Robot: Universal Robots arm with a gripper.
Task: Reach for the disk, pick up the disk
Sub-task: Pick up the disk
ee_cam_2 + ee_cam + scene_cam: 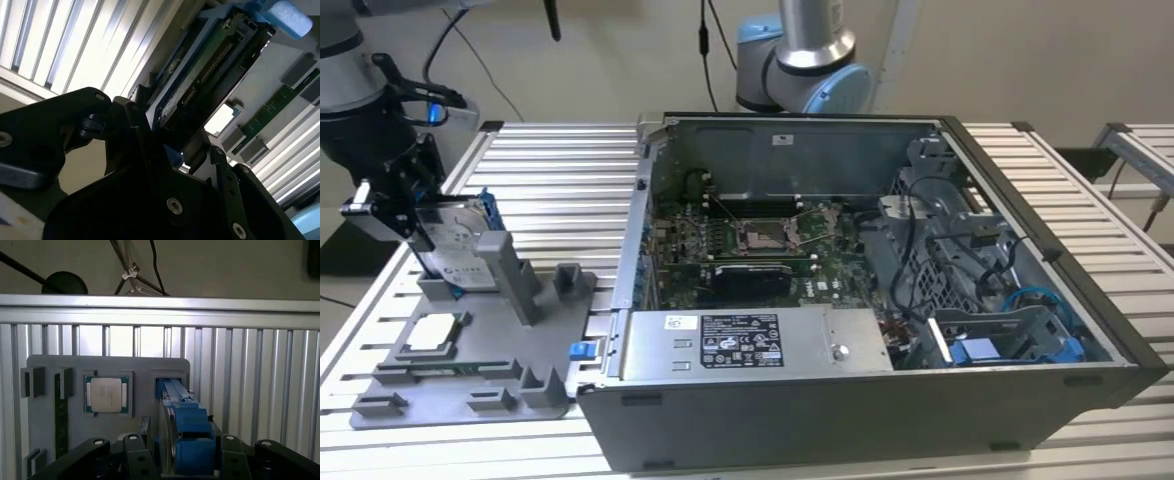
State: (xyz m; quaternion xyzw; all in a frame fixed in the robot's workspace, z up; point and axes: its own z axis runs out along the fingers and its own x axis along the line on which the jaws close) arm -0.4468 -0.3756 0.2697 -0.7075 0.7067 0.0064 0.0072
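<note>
Over at the exterior view's left, away from the open computer case [854, 420], the arm has its gripper [424, 235] down on the disk [458, 240], which stands on edge in a slot of the grey fixture tray [480, 375]. I take it the slot is there for just this purpose: it props the drive upright so that both broad faces are free and a tool can come down astride it, instead of having to pry it flat off the slatted table [547, 170]. In the first wrist view the blue bracket of the disk [192, 440] runs straight out from the middle of the gripper [180, 460], with dark gripper parts on either side of it, so the approach looks well centred. The second wrist view shows the same from the other side, the drive's connector edge [210, 65] reaching out of the black gripper body [170, 145]. Whether the gripper has closed on the drive or merely straddles it, I cannot tell from where these cameras look. The disk's lower edge seems to be seated in the fixture, so I would judge it not yet lifted. The square CPU chip [431, 335] lies flat in its own recess near the disk, well clear of the gripper, and it shows beside the drive's slot in the first wrist view [106, 395].
</note>
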